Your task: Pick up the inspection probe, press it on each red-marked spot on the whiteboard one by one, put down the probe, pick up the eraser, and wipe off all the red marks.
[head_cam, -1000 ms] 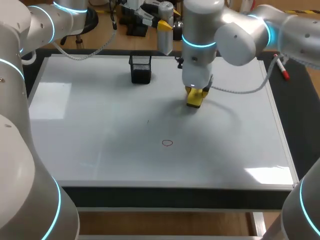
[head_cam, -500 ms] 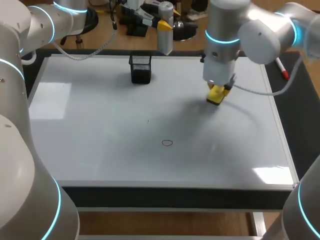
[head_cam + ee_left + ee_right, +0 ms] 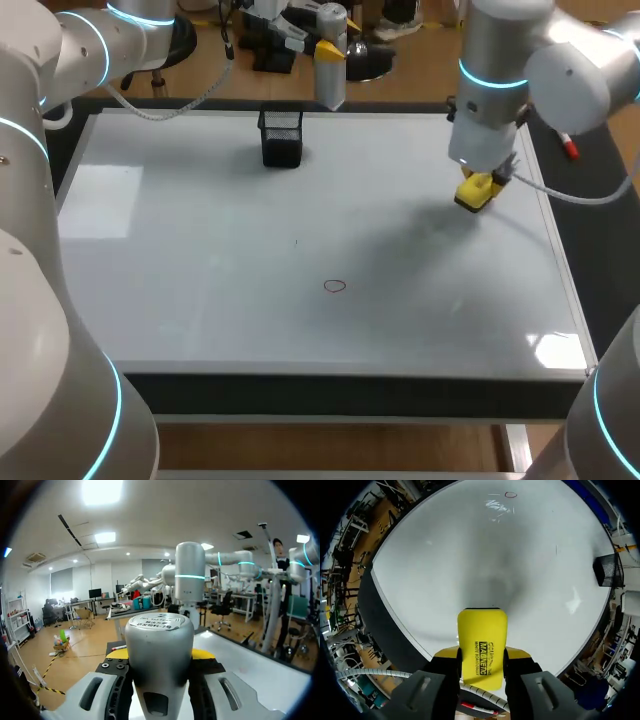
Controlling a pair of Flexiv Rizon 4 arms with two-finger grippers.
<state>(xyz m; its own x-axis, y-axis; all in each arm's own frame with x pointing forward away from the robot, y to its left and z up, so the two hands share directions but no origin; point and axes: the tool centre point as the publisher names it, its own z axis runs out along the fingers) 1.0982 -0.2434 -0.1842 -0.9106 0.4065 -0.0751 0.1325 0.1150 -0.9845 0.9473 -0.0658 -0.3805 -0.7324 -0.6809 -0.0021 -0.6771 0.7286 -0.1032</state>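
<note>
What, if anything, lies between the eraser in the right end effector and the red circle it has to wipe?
Nothing visible. Only bare whiteboard lies between the eraser, held in the right end effector near the board's right edge, and the red circle. The black mesh cup stands by the far edge, off that path.

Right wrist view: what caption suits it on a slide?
Right gripper shut on a yellow rectangular eraser over the white whiteboard, one red ring mark far ahead.
</note>
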